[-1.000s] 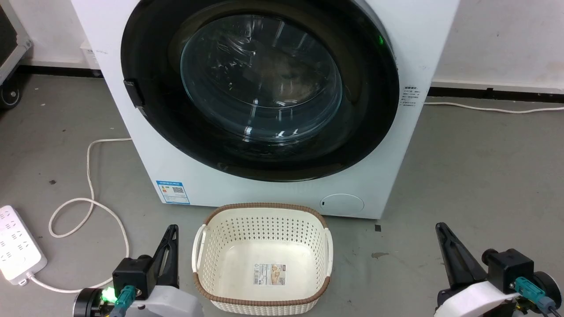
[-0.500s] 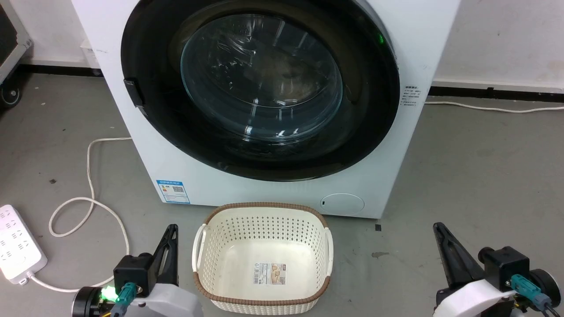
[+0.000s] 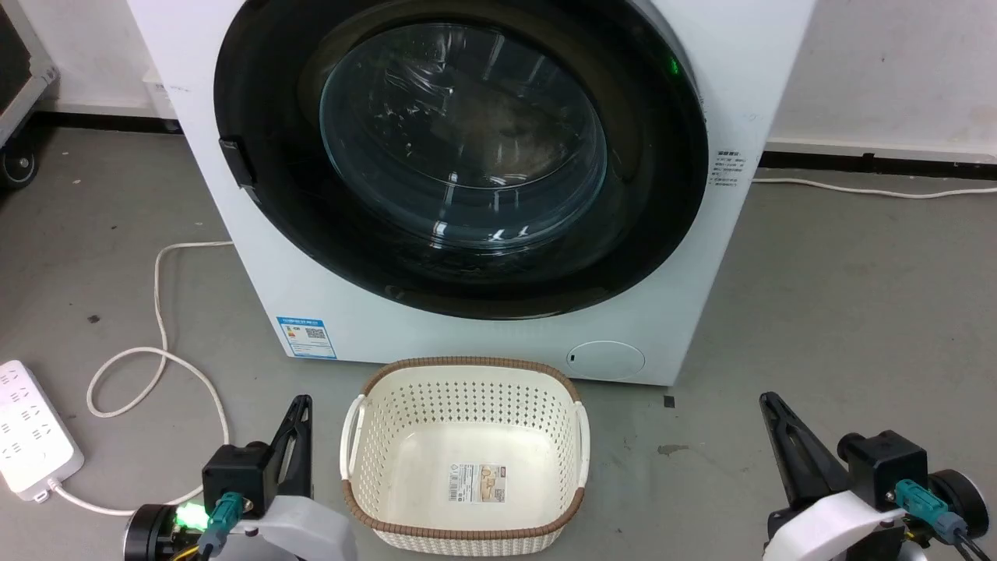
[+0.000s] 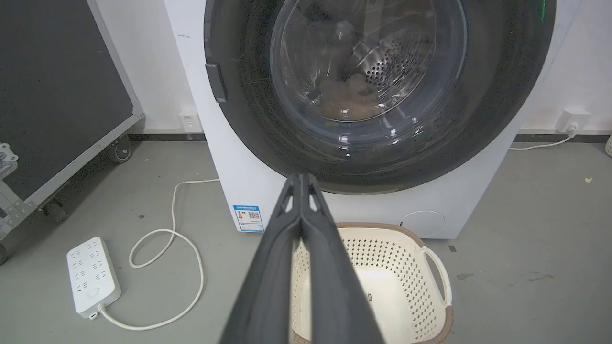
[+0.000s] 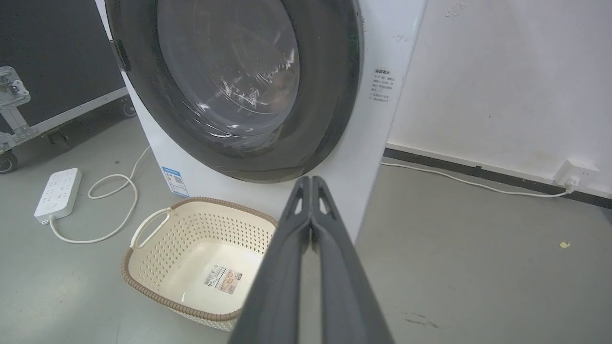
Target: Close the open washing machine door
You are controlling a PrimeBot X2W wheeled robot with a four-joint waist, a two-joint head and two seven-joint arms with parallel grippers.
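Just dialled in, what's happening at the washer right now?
Nothing is being handled. The washing machine door looks shut against the front of the washing machine. The left gripper and right gripper hang low on either side of the empty cream basket, both shut, holding nothing, apart from the door.

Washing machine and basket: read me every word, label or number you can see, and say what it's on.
Nothing reads clearly; each is too small or blurred.
Blue label low on the front of the washing machine: small print and a square code, unreadable.
Sticker on the machine's side: lines of print, unreadable.
Label on the floor of the basket: unreadable.
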